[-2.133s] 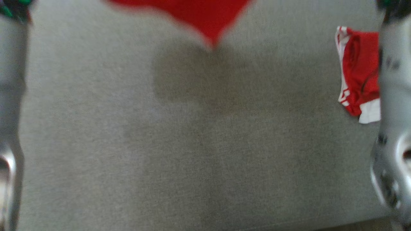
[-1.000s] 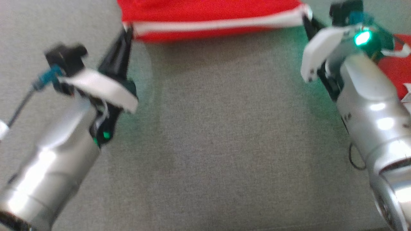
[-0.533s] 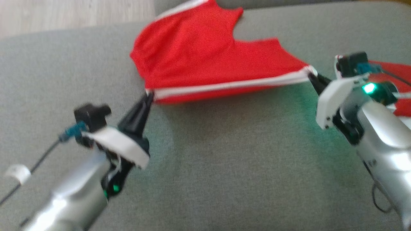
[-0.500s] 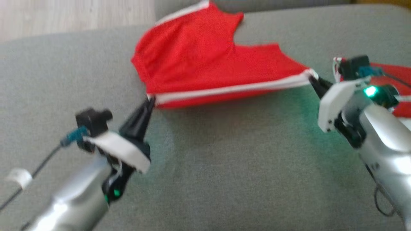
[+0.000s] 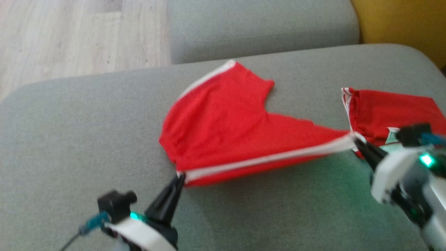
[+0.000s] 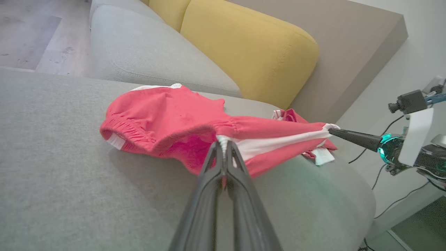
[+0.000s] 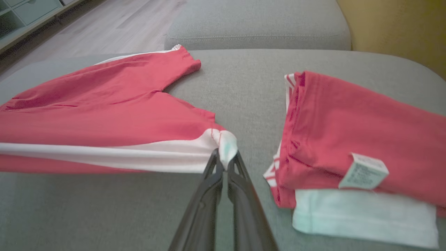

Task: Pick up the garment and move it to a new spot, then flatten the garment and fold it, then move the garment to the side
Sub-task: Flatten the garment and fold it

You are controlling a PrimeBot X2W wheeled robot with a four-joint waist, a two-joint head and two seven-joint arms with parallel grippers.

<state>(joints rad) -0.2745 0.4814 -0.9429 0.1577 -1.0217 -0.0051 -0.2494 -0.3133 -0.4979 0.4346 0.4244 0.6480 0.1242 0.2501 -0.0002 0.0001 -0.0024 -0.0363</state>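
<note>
Left hand (image 5: pixel 179 177) and right hand (image 5: pixel 356 141) clamped on striped edge of red shorts (image 5: pixel 223 125); hold tension even, lay flat on sofa cushion (image 5: pixel 69 139).

shorts (image 5: pixel 223 129): soft red knit cloth, matt, gathered at the elastic waistband; white side stripe (image 5: pixel 264 161) in smoother cloth.
sofa seat (image 5: pixel 76 132): grey woven upholstery, matt, slightly coarse in grain.
back cushion (image 6: pixel 251 45): mustard-yellow cloth, matt, finely textured.
floor (image 5: pixel 69 38): pale wood-look boards, smooth, with a faint sheen.
folded garment (image 7: pixel 366 118): matt red cloth over a white cloth layer; care label (image 7: pixel 363 171) thin, white and stiff.
left hand (image 5: pixel 179 178), right hand (image 5: pixel 357 141): dark, smooth, semi-matt fingers (image 6: pixel 209 195); plastic or metal cannot be told.
wrist cover (image 5: pixel 390 170): smooth white plastic.
</note>
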